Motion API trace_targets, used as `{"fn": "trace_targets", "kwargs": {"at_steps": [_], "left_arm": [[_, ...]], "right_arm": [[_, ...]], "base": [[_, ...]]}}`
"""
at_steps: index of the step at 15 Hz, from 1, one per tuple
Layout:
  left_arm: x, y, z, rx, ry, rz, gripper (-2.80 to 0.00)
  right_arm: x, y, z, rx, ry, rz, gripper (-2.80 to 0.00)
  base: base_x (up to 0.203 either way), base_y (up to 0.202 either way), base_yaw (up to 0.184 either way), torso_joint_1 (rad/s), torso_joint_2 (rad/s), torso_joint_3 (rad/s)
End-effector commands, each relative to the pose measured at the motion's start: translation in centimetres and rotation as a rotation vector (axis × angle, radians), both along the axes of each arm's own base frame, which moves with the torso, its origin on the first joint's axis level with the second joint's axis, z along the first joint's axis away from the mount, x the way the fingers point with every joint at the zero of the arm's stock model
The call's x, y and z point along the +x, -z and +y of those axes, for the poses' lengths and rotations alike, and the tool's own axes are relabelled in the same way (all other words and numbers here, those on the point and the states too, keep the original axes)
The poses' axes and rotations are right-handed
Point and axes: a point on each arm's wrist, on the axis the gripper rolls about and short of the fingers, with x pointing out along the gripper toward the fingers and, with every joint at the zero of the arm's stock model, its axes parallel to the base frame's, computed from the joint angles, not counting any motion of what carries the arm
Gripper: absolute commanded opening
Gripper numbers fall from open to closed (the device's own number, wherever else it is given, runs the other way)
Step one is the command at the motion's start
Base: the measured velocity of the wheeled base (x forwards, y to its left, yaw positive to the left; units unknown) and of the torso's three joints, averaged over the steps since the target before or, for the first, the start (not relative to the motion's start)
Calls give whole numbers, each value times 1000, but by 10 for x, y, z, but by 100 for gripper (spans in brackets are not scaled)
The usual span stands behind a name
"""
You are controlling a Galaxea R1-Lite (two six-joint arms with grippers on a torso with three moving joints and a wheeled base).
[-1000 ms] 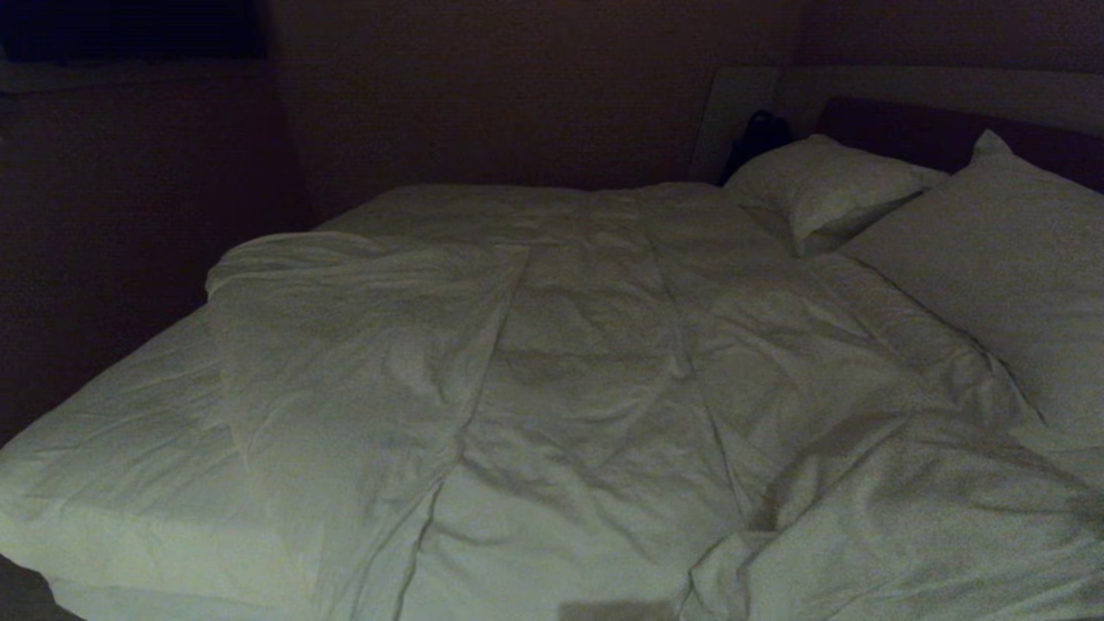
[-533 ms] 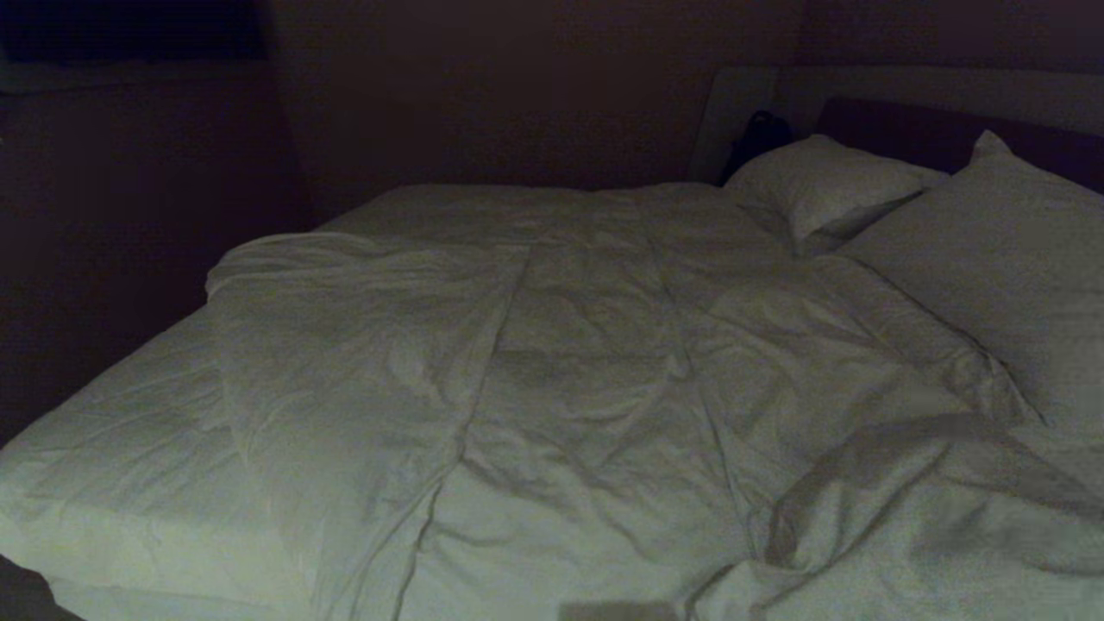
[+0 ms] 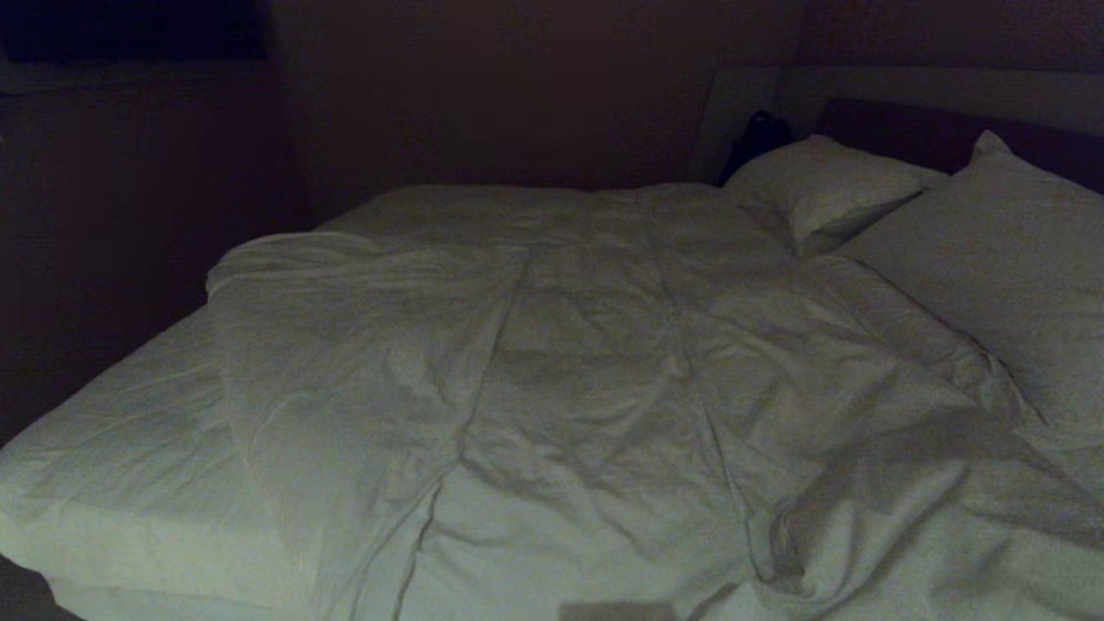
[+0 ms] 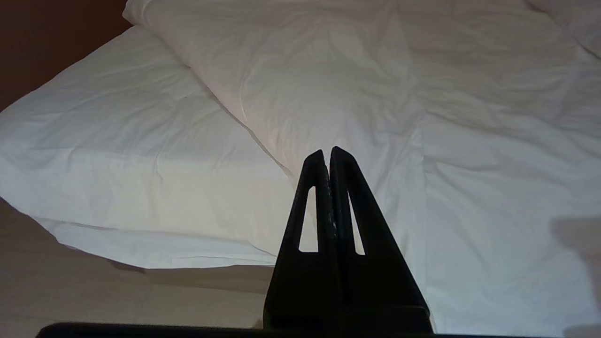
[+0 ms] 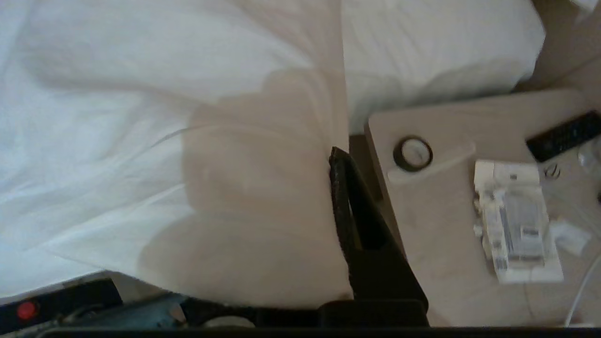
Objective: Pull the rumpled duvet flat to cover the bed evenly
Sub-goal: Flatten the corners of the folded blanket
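The white duvet (image 3: 586, 362) lies creased across the bed (image 3: 129, 448), leaving the mattress sheet bare along the left side. No gripper shows in the head view. In the right wrist view, my right gripper (image 5: 331, 157) is shut on the duvet (image 5: 253, 206) at the bed's near right edge. The cloth drapes over one finger and hides it; the other finger (image 5: 357, 220) shows. My left gripper (image 4: 327, 152) is shut and empty, parked before the bed's near left side, over the duvet (image 4: 328, 80).
Two white pillows (image 3: 828, 185) (image 3: 1009, 285) lean against the dark headboard (image 3: 914, 129). Beside the bed stands a pale nightstand (image 5: 446, 225) with a tape roll (image 5: 412, 153), a white box (image 5: 516, 220) and a dark remote (image 5: 563, 136). Pale floor (image 4: 94, 300) lies before the bed.
The duvet's near right corner has been drawn toward the bed's near edge, and the shadowed fold there has widened. The rest of the duvet and the left gripper are unchanged.
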Motion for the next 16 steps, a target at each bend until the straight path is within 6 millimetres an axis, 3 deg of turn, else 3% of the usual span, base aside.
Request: {"fn": "trace_targets", "kwargs": {"at_steps": [1,10,11,16], "left_arm": [[0,0,0,0,1,1,-280],[0,0,0,0,1,1,-280],[0,0,0,0,1,1,-280],[0,0,0,0,0,1,-280]], "right_arm": [[-4,7,-1,29,25,-8,-280],[-7,22,-2,55,18,17,-280],[-7,22,-2,56,16,17,0],[-8,20,-1,98,-16,28,0]], "base": [[0,0,0,0,0,0],[0,0,0,0,0,0],[0,0,0,0,0,0],[0,0,0,0,0,0]]}}
